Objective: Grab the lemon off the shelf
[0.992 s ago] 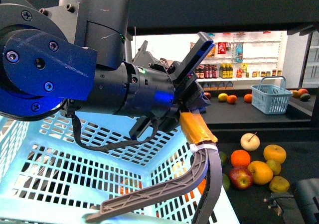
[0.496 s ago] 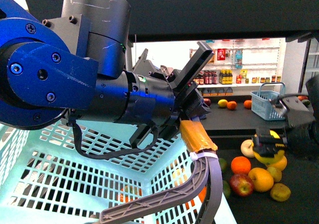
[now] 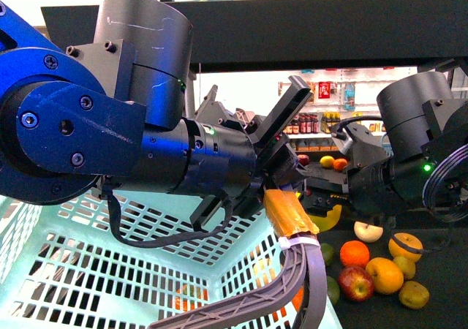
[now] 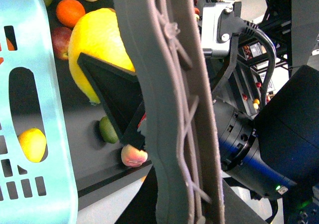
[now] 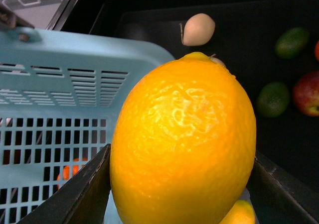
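Lemon: a big, bright yellow, pebbly-skinned lemon [image 5: 182, 144] is hanging in the air in the right arm's grip. It is clear of the tray, between the basket's corner and the heap of loose fruit.

Right jaws: two black wedge-shaped pads are pressing on opposite flanks of the lemon, holding it between them.

Right arm: a black, round-jointed arm [image 3: 409, 146] is reaching in from the right, with a small green light glowing on it.

Left jaws: grey lattice fingers [image 4: 174, 109] below an orange taped band are curving down beside the basket. Their tips are running out of the front view, so I cannot tell how wide they are standing.

Left arm: a bulky blue and black arm [image 3: 110, 139] is filling the left half of the front view.

Basket: a pale turquoise slotted plastic basket [image 3: 110, 270] is sitting under the left arm, with something orange showing through its slots.

Shelf: a black metal-framed produce stand [image 3: 329, 29] is spreading its dark upper tier overhead and a flat dark tray below.

Loose fruit: lying on the tray, apart from the lemon, are a round orange [image 3: 353, 253], a red apple [image 3: 353, 281], a yellow apple [image 3: 385, 274], a pale onion-like bulb [image 3: 368, 231] and a green lime [image 5: 273, 98].

Background: white wall shelves of bottles [image 3: 322, 110] are showing beyond the stand.
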Tool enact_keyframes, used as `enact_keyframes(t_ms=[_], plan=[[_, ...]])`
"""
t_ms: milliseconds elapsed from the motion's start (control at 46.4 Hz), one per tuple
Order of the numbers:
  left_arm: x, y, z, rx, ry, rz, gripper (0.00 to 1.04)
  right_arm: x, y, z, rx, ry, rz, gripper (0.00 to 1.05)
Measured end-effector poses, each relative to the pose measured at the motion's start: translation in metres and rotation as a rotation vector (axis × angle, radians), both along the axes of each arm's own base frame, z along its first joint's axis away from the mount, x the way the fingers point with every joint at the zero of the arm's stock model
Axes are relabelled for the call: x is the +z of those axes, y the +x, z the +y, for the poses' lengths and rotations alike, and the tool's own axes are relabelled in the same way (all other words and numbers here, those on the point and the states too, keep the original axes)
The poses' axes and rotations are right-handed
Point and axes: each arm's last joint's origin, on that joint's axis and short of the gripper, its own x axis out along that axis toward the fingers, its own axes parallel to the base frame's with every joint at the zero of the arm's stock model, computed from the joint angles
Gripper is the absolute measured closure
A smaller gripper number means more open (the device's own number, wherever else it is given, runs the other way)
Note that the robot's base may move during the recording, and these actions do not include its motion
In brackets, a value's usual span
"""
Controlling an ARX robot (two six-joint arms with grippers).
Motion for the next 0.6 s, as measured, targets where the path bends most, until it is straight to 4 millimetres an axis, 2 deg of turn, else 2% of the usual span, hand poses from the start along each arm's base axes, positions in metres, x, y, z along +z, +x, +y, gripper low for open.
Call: enact_keyframes(t_ms=[345, 539, 604], plan=[[0.000, 0.000, 0.000, 0.000, 0.000, 0.000, 0.97, -0.017, -0.014, 0.026, 0.057, 0.024, 0.059, 0.34], [0.000, 0.000, 0.000, 0.000, 0.000, 0.000, 0.97, -0.024, -0.020, 0.035, 0.087, 0.022, 0.084, 0.34], [0.000, 0.000, 0.000, 0.000, 0.000, 0.000, 0.97, -0.026, -0.022, 0.037, 0.092, 0.018, 0.090, 0.26]])
